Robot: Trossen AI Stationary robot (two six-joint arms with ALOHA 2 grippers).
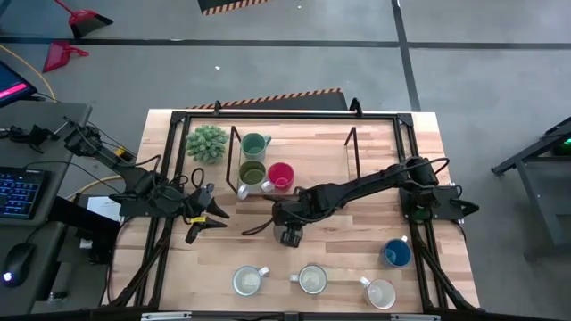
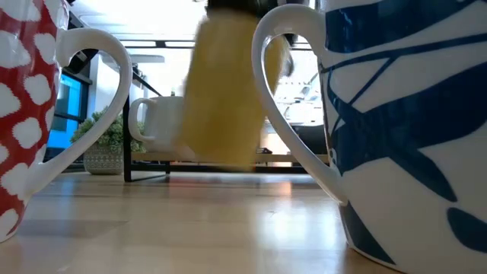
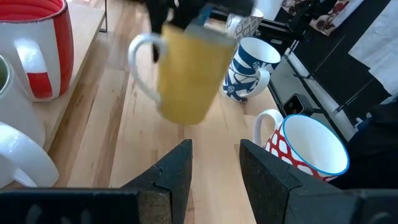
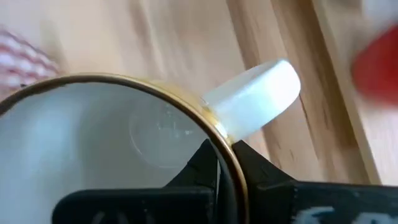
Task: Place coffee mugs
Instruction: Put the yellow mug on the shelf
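A yellow mug (image 3: 186, 68) with a white inside and a white handle (image 4: 255, 99) hangs over the middle of the table, with my right gripper (image 1: 288, 234) shut on it. My left gripper (image 3: 214, 171) stands open at the table's left, pointing toward that mug and touching nothing. On a raised board at the far middle stand a teal mug (image 1: 256, 143), an olive mug (image 1: 252, 171) and a red mug (image 1: 280, 176). A blue-patterned mug (image 1: 397, 253) stands at the near right. Three pale mugs (image 1: 312, 279) stand in a row along the near edge. My right gripper holds the yellow mug by its rim (image 4: 214, 127), right beside the handle, with one finger inside the mug and one outside. The fingers come from above, slanting down. The mug hangs below them, slightly tilted and clear of the table.
A spiky green plant (image 1: 207, 143) stands at the far left of the board, and a black wire rack (image 1: 236, 160) stands by the mugs there. A white mug (image 1: 243, 190) sits at the board's near edge. Bare wood lies between my two grippers.
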